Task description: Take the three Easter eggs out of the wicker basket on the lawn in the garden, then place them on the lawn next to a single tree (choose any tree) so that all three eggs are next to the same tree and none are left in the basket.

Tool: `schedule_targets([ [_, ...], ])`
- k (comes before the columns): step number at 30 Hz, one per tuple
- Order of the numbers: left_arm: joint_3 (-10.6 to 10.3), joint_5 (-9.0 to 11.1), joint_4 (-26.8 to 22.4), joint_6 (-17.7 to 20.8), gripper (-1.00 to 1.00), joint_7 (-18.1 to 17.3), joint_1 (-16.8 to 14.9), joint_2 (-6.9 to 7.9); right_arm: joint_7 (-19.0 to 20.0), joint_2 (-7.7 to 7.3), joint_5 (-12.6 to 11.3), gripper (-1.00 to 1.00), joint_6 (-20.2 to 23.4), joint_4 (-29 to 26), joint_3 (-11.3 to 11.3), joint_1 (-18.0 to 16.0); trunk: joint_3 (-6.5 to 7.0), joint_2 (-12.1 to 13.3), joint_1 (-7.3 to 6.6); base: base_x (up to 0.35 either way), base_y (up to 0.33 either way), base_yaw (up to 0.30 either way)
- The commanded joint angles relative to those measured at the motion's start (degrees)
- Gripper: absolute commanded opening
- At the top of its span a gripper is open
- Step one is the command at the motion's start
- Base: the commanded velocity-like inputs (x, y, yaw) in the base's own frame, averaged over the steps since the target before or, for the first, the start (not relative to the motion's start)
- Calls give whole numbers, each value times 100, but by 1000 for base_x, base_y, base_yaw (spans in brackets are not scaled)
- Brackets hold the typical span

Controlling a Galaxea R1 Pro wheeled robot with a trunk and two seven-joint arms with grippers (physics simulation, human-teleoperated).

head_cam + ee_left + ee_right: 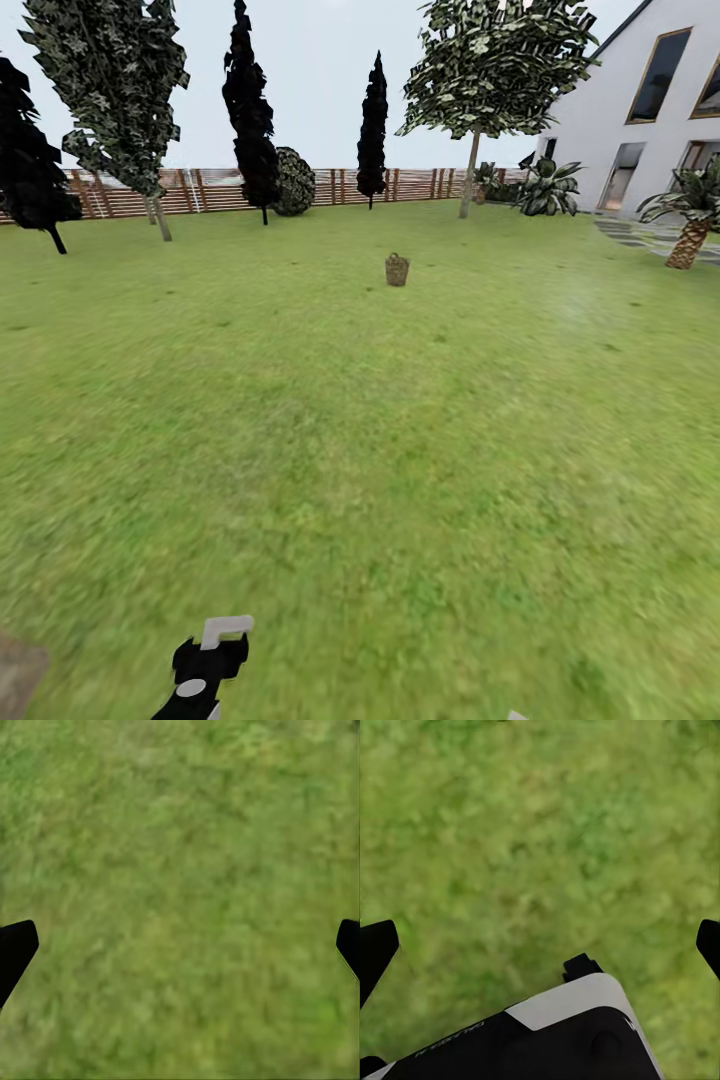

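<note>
The wide, mottled green lawn (360, 450) stretches ahead to the brown slat fence (220, 190). A tall tree with a grey-brown trunk and broad leafy crown (470, 165) stands by its far edge. The small round tan wicker basket (397, 269) sits mid-lawn, well apart from me; whether it holds eggs cannot be told from here. My left gripper (180, 945) and right gripper (540, 945) both hang spread over bare grass, holding nothing. In my judgement the step in hand is the approach: I should drive straight, keep the basket centred and stop just short of it.
</note>
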Motion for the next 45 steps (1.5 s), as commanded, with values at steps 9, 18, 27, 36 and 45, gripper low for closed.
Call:
schedule_targets([
  [9,47,-70,4,-13,100,4,-5,4,0,3,-56,100,-27,24,-23,-4,-10,-9,6,330,0,0],
  [18,47,-79,5,-13,100,4,-5,3,0,3,-52,100,-31,25,-20,-4,-10,-9,6,330,0,0],
  [27,40,-80,5,-21,100,4,-5,1,0,7,-48,100,-35,25,-18,-4,-10,-9,6,330,0,0],
  [36,38,-80,13,-28,100,4,-5,-2,0,12,-49,100,-30,30,-9,-4,-10,-9,6,330,0,0],
  [45,43,-88,14,-28,100,4,-5,-3,0,12,-54,100,-33,33,-9,-4,-10,-9,6,330,0,0],
])
